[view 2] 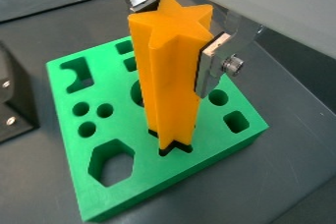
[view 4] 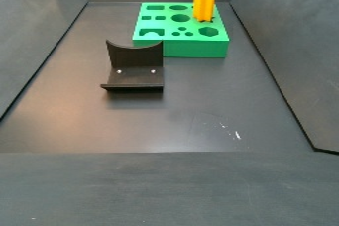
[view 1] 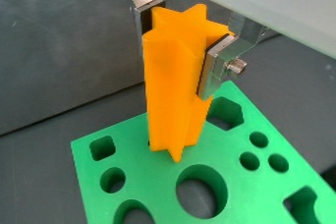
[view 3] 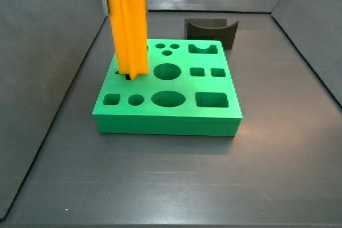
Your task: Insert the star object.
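Gripper point(view 2: 171, 27) fingers pinch the star object point(view 2: 171, 76) near its top, upright, lower tip just above and slightly off the star hole at the green block's point(view 3: 171, 112) 9 o'clock edge in a side view. Alignment isn't done yet; a small shift, push-down and release remain.

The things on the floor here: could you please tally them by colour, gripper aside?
Orange: 1, the star object, upright in the gripper, its foot at the green block's star hole.
Green: 1, the green block with shaped holes.
Dark grey: 1, the curved block, apart from the green block.
Total: 3
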Controlling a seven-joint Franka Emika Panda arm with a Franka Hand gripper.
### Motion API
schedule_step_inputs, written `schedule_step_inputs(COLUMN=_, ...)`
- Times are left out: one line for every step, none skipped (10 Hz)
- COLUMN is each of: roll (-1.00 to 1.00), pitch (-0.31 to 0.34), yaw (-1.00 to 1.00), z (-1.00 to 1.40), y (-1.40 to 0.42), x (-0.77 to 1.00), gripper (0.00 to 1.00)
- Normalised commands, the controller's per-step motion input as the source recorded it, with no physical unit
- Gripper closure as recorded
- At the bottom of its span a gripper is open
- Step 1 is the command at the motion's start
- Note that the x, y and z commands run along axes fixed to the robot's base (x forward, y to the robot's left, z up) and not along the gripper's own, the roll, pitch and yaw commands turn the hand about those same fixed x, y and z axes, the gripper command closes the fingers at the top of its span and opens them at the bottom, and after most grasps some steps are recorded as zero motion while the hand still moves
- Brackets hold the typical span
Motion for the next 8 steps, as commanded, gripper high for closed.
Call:
schedule_step_inputs(roll=0.17, pitch=-0.004, yaw=0.53, z=-0.25, y=0.07, x=-0.05, gripper=1.00)
schedule_step_inputs(roll=0.03, pitch=-0.034, yaw=0.38, z=-0.32, y=0.00, x=-0.16, gripper=1.00)
schedule_step_inputs(roll=-0.03, pitch=-0.033, yaw=0.09, z=-0.33, y=-0.02, x=-0.08, gripper=1.00)
schedule_step_inputs(roll=-0.07, pitch=-0.037, yaw=0.00, z=-0.32, y=-0.09, x=-0.12, gripper=1.00)
schedule_step_inputs(roll=-0.07, pitch=-0.036, yaw=-0.21, z=-0.31, y=-0.08, x=-0.12, gripper=1.00)
schedule_step_inputs(roll=-0.09, pitch=-0.041, yaw=-0.33, z=-0.30, y=-0.11, x=-0.07, gripper=1.00)
schedule_step_inputs(roll=-0.09, pitch=-0.051, yaw=-0.44, z=-0.31, y=-0.15, x=-0.01, gripper=1.00)
schedule_step_inputs(roll=-0.08, pitch=-0.050, yaw=-0.35, z=-0.32, y=-0.09, x=0.00, gripper=1.00)
